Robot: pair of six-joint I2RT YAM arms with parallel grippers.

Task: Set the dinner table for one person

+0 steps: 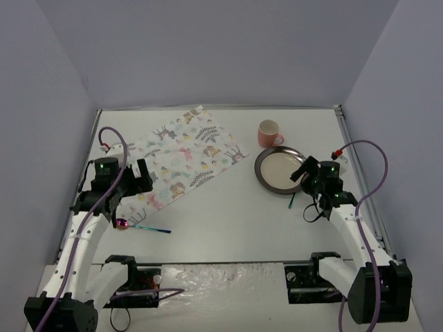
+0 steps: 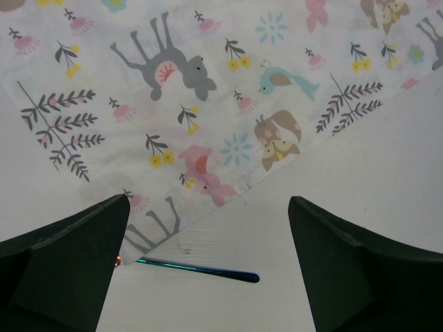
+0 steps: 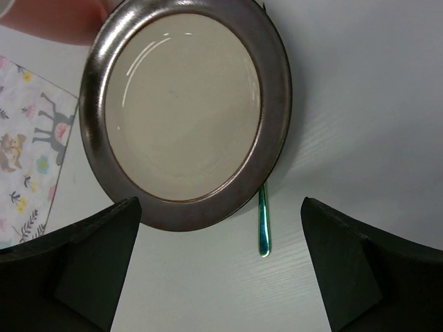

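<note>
Hovering left pincer (image 1: 142,176): released, jaws spread wide with nothing between them; in the left wrist view (image 2: 208,199) its two dark fingers (image 2: 62,263) fill the lower corners of the frame
Below the left pincer: a corner of the placemat (image 2: 208,90), white cloth printed with pastel animals, flowers and leaves; it lies flat and skewed on the worktop (image 1: 235,221), upper left of centre in the top view (image 1: 187,155)
Spoon (image 1: 142,227): on the bare worktop just below the placemat's lower corner; pink bowl at the left, teal handle (image 2: 201,270) running right
Right pincer (image 1: 302,171): released too, jaws apart and holding nothing; seen from its wrist (image 3: 220,200), fingers (image 3: 90,263) low in the frame
Below the right pincer: a round plate (image 3: 277,90) with a dark metallic rim and a cream centre; right of centre in the top view (image 1: 259,169), just beside the placemat's right corner
Teal utensil handle (image 3: 264,221): sticks out from beneath the plate's lower rim; its other end is hidden (image 1: 291,200)
Pink mug (image 1: 268,133): upright, just above the plate; top left corner of the right wrist view (image 3: 55,21)
Worktop: large, matte white, filling the middle of the top view; both arms' bases sit at its bottom edge
</note>
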